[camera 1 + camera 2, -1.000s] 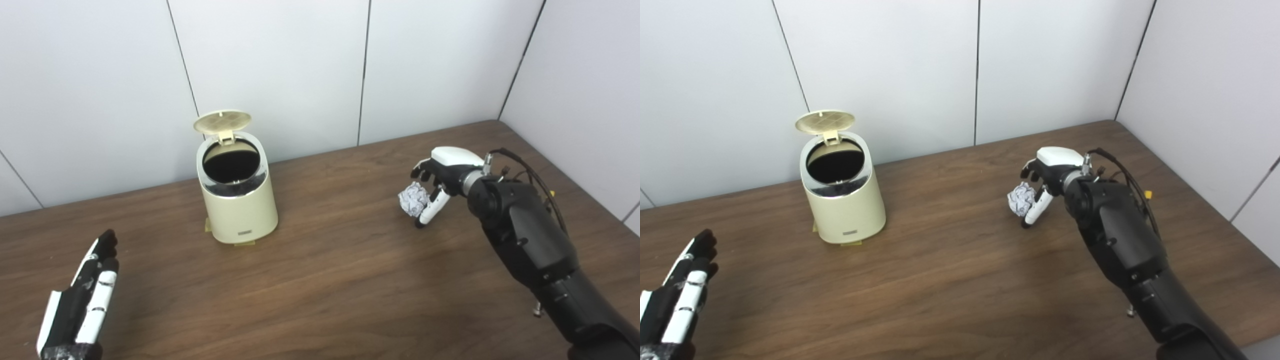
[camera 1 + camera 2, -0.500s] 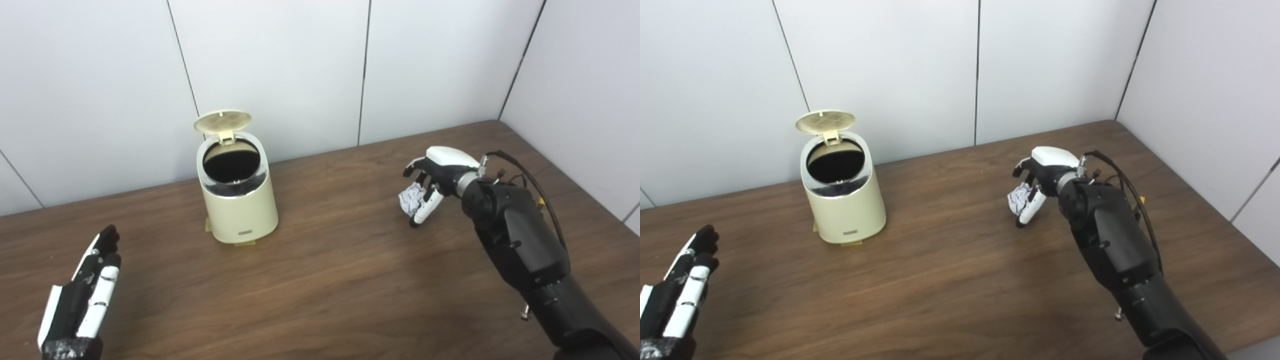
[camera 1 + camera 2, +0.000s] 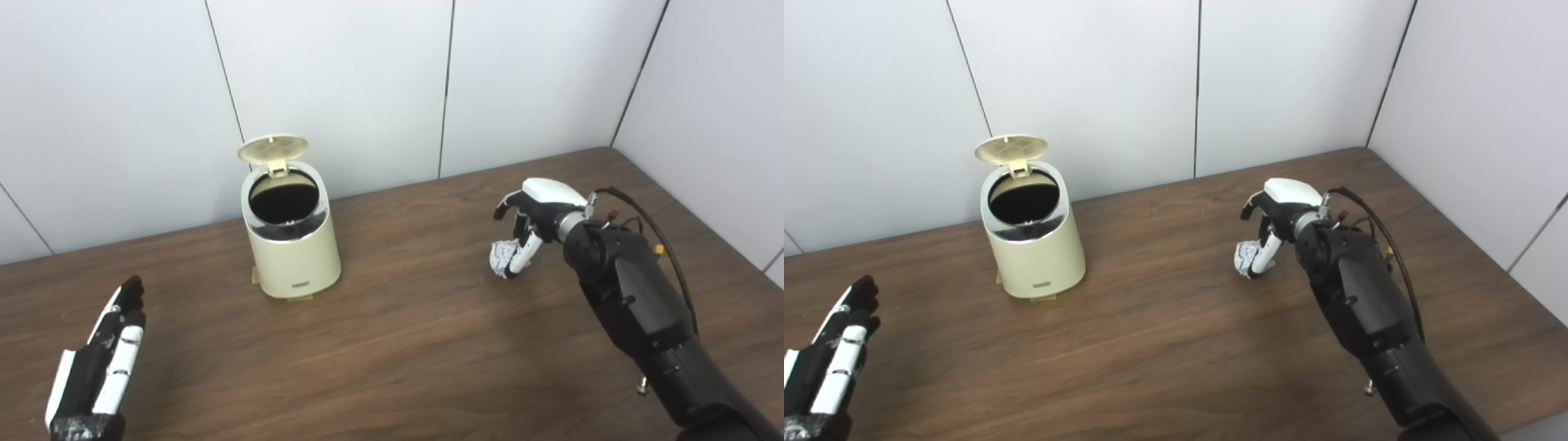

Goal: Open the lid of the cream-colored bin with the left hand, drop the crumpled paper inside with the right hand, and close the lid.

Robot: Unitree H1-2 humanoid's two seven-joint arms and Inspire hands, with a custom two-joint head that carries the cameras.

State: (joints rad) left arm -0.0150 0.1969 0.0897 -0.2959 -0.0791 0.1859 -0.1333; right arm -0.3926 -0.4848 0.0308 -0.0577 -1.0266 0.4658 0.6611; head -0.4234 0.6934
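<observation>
The cream-colored bin [image 3: 293, 248] stands at the back left of the table with its round lid [image 3: 273, 149] tipped up and the dark inside showing. The crumpled paper [image 3: 503, 258] lies on the wood at the right. My right hand [image 3: 531, 215] is at the paper, partly closed. Its thumb [image 3: 520, 259] rests against the paper's right side, and one dark finger is closing toward the ball. My left hand [image 3: 98, 361] lies flat and open near the front left edge, far from the bin.
White wall panels [image 3: 343, 79] close the table at the back and right. The brown tabletop [image 3: 404, 331] stretches between the bin and the paper. A cable [image 3: 652, 220] loops off my right wrist.
My right hand shifted slightly left and its fingers closed further. The ball now sits lower, by the thumb. My left hand and the bin are unchanged.
</observation>
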